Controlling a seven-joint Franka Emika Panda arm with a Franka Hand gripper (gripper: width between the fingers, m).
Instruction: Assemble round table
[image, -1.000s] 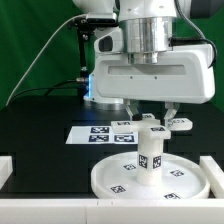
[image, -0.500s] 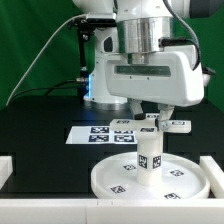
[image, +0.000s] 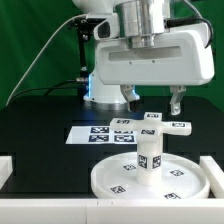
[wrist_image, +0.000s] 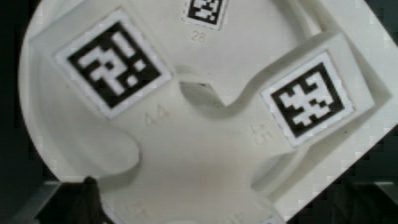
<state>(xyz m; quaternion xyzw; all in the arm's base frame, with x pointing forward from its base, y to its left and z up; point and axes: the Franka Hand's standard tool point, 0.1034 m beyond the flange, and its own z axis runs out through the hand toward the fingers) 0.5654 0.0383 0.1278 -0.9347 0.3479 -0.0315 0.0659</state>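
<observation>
- The large rimmed round disc of white plastic (image: 150, 178) lies flat on the black table (image: 40, 125), near the front edge in the exterior view; black-and-white square tags dot its face.
- The short cylindrical white post (image: 150, 152) stands upright at the middle of that disc, tags on its side; it looks vertical.
- Above the post sits the white cross-shaped foot piece (image: 151, 124), tagged on its arms; it appears to rest on the post's top, though the joint itself cannot be made out.
- In the wrist view the foot piece (wrist_image: 205, 110) fills the frame: broad white arms, three tags showing, a small recessed notch at the centre.
- The two-finger gripper (image: 152, 100) of the white arm hangs above the foot piece; its fingers (image: 176, 102) are spread wide, one at the exterior view's right and one at its left, both apart from the part; nothing is held between them.
- In the wrist view only dark finger tips (wrist_image: 86, 198) show at the frame's edge, off the plastic.
- Behind the disc, the marker board (image: 92, 133), a thin flat white sheet with several tags, lies on the table; it is near the disc but not touching it.
- A white rail (image: 20, 165) borders the table at the exterior view's left.
</observation>
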